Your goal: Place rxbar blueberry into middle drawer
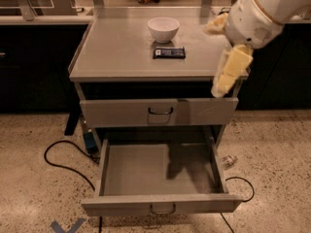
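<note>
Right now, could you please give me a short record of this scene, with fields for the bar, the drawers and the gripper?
rxbar blueberry: lying flat on the cabinet top, just in front of the white bowl
middle drawer: pulled out; bar not in it
upper drawer: closed
gripper: by the top's front right corner, right of the bar and apart from it
task state: bar not yet picked up
</note>
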Controlling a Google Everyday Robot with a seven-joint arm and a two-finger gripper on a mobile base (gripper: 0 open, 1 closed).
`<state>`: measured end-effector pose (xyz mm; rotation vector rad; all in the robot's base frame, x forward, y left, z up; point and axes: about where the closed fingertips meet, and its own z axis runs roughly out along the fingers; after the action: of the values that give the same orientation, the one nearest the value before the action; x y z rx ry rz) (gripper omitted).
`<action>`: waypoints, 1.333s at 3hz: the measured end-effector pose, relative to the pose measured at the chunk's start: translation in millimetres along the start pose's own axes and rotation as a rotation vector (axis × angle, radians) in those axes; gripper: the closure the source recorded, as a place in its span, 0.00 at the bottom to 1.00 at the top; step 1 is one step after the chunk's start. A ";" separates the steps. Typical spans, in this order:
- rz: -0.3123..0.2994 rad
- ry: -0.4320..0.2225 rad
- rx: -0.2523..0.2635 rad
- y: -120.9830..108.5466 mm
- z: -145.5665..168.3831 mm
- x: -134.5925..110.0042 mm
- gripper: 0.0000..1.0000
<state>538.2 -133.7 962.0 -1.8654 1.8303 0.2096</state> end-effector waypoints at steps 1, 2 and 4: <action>-0.027 -0.134 -0.068 -57.7 53.2 -34.6 0.00; -0.054 -0.176 -0.050 -83.1 63.8 -55.6 0.00; -0.002 -0.148 -0.024 -106.8 65.3 -31.5 0.00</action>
<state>654.8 -80.4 947.0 -1.8172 1.7328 0.3600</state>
